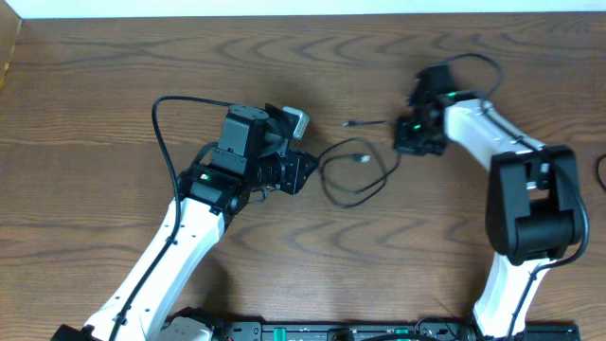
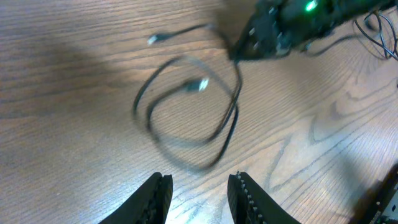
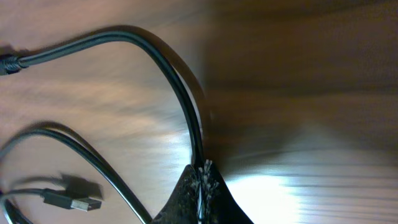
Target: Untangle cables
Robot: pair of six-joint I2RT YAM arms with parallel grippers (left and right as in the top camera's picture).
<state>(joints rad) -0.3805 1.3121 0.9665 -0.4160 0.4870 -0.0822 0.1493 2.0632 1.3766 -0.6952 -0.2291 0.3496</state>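
The right end effector is clamped on the thin black rubber-sheathed cable, pinching bare cord rather than a plug; the left end effector hangs empty, jaws apart, near the loop. The cable lies loosely looped mid-way along the brown wooden worktop, toward its far edge; it looks light, limp and slightly springy, best taken close behind a plug end. No container shows.

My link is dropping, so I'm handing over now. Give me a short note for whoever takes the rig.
Left gripper: open, empty, short of the thin black cable.
Right gripper: shut on that cable.
Cable: loosely looped on the brown wooden table between the arms. No white cable in view.
Done: cable gripped.
To do: pull the loops out straight.
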